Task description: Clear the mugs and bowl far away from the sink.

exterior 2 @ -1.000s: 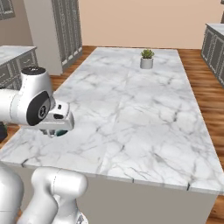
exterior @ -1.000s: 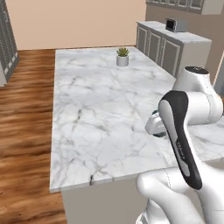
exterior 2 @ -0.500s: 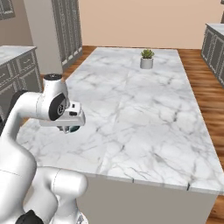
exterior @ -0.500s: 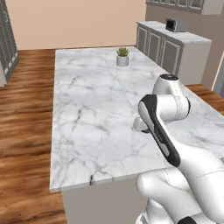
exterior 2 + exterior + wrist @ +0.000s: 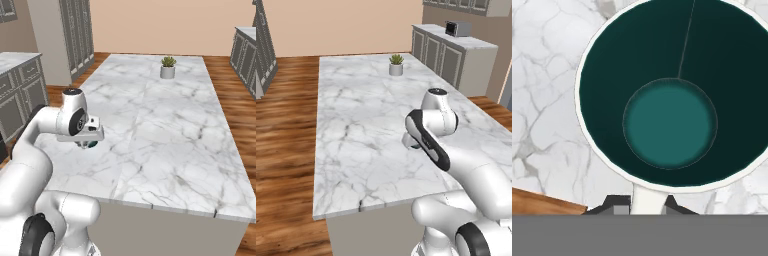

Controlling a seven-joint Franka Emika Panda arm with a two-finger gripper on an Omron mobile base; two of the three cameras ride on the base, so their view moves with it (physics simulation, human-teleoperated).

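Fingertips (image 5: 614,206) pinched shut on the white handle of the mug (image 5: 672,95), seen straight down its teal mouth from the hand camera. From the right base, gripper (image 5: 91,144) and mug hang over the marble island (image 5: 170,125) near its left edge. Farther off, potted plant (image 5: 396,65) by the far edge.

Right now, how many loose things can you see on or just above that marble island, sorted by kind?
Glossy white mug with a teal inside, gripped by its handle in the gripper: 1
Small green plant in a pale pot, standing at the far end of the white marble island: 1
Total: 2
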